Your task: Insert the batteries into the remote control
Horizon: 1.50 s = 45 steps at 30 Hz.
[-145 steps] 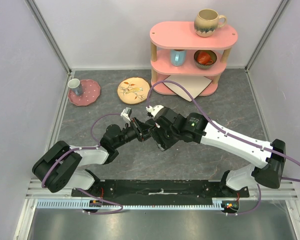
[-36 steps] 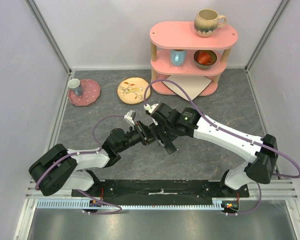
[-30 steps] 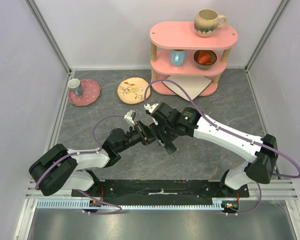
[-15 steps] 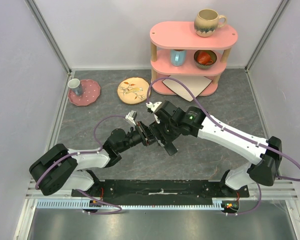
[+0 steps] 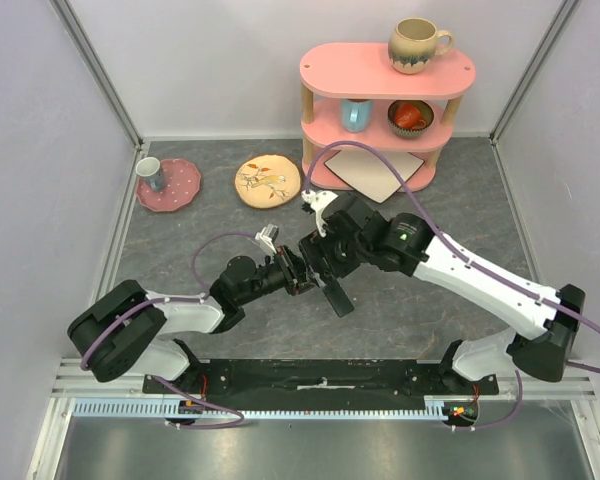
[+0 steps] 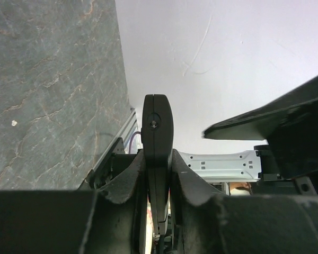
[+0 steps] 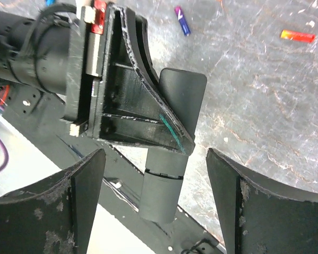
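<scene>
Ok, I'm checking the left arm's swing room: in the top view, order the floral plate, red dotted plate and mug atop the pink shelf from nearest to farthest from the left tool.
1. Floral plate, just beyond the left tool, slightly to its left.
2. Red dotted plate, back left of the table.
3. Mug, on top of the pink shelf, back right.

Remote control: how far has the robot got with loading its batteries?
Done: the remote control is picked up, clamped in the left fingers. In hand: the right fingers hang open beside it, holding nothing. Left: a purple battery and an orange battery lie loose on the table; the battery bay is hidden.
</scene>
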{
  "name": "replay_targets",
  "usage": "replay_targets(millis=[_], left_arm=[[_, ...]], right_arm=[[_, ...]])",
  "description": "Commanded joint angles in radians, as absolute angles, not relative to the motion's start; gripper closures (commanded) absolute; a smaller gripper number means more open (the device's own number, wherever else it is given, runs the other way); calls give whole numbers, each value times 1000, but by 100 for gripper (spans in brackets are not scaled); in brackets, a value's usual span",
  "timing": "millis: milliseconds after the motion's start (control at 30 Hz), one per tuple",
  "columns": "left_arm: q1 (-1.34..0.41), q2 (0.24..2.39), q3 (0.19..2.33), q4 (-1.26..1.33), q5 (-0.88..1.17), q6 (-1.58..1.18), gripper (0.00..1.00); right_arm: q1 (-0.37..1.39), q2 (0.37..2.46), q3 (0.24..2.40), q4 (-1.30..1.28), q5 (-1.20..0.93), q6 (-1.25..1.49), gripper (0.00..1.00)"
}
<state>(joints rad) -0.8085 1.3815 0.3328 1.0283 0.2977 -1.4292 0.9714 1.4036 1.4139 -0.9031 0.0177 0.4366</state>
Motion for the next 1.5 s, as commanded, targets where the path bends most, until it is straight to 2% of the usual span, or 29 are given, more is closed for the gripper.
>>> replay_targets(millis=[0,200,433,933,1233,1467], left_arm=[[-776,1394,351,1095,345,-1391,98],[-686,1378,325,1158,403,-1423,98],[-592,1318,278,1193,468,-1456,98],[-500,1295,239,1336,612,-1514,98],[-499,1305,247,1355,621,-1526,98],[-500,1313,262,1347,621,-1519,98]], right_arm=[[953,1329,1431,-834,23,454,16],[871,1223,1337,-764,58,512,15],[738,1065,1076,-428,-170,702,15],[666,1012,704,153,-541,1000,17],[669,1046,617,276,-655,1043,20],[692,1071,603,273,-667,1031,25]])
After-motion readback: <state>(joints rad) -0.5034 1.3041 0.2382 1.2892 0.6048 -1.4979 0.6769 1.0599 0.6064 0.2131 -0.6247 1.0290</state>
